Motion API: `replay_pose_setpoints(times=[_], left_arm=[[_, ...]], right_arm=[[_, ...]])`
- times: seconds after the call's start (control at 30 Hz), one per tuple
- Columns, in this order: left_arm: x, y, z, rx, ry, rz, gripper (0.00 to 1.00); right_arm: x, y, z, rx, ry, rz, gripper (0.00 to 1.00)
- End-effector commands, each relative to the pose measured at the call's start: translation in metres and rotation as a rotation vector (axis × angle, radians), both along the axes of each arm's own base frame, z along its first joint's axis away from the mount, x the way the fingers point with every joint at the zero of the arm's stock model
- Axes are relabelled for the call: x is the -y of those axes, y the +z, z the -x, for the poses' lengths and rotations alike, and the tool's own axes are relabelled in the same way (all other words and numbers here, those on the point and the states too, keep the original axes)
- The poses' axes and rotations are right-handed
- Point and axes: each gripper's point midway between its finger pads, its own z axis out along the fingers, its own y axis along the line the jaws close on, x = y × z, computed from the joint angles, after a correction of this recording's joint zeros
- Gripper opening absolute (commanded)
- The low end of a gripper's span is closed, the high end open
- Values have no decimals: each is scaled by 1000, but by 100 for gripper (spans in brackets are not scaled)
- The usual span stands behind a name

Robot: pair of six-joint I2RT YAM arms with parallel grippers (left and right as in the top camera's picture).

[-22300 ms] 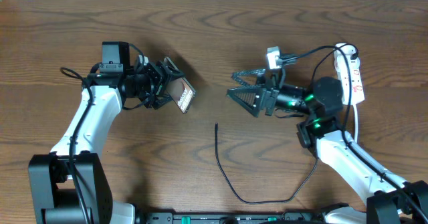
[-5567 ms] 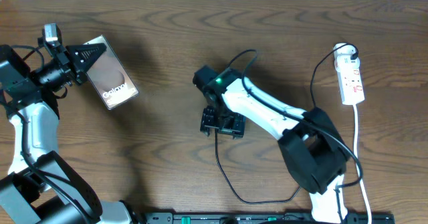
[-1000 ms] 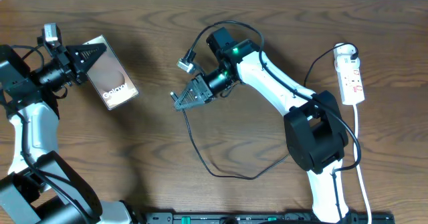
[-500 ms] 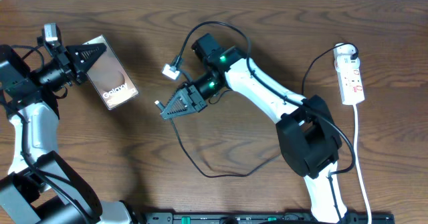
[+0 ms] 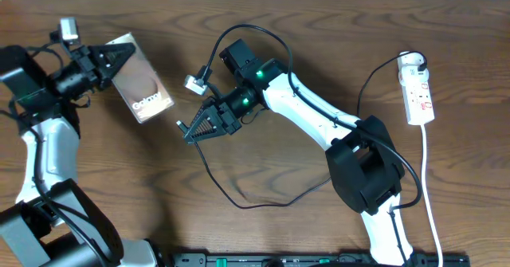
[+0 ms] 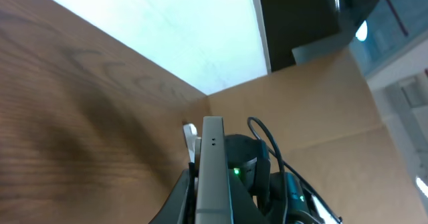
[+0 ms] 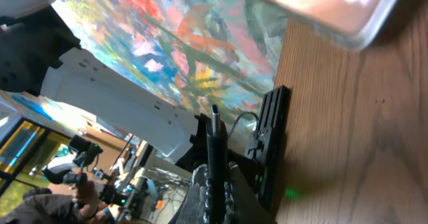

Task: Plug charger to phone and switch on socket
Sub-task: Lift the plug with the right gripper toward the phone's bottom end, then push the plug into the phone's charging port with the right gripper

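Left jaws squeeze the phone (image 5: 142,89) at 10 o'clock. Right jaws pinch the charger (image 7: 214,137) tip near it. This looks like the plugging step. Next, aim the tip at the phone's hole.

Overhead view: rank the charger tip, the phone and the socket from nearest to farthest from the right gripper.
1. charger tip: held in the right gripper, at its fingertips.
2. phone: up and to the left in the picture, held by the left gripper.
3. socket: far across the table, near the picture's right edge.
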Motion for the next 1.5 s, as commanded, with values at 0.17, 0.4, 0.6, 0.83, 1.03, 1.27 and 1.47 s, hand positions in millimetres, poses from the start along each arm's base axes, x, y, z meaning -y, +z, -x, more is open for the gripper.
replay_pose_setpoints(times=[0.17,0.4,0.6,0.83,1.03,1.27,1.47], left_arm=[[11,3,-3,-30,1,17,8],[7,11,-9,-73,42,64,8],[6,13,-12,-57,59,58,7],[23,17,-15,-24,31,41,7],[39,21,-17,8,0,27,7],[40,21,-18,2,3,32,8],[43,21,-17,2,-4,32,7]], right_arm=[[4,9,-9,3,-5,-41,1],[10,11,-26,-11,-40,-30,1],[7,15,-34,-14,-46,-27,1],[6,14,-35,-3,-52,-24,1],[6,14,-35,-3,-53,-24,1],[6,14,-36,-2,-53,-24,1],[6,14,-36,1,-54,-27,1]])
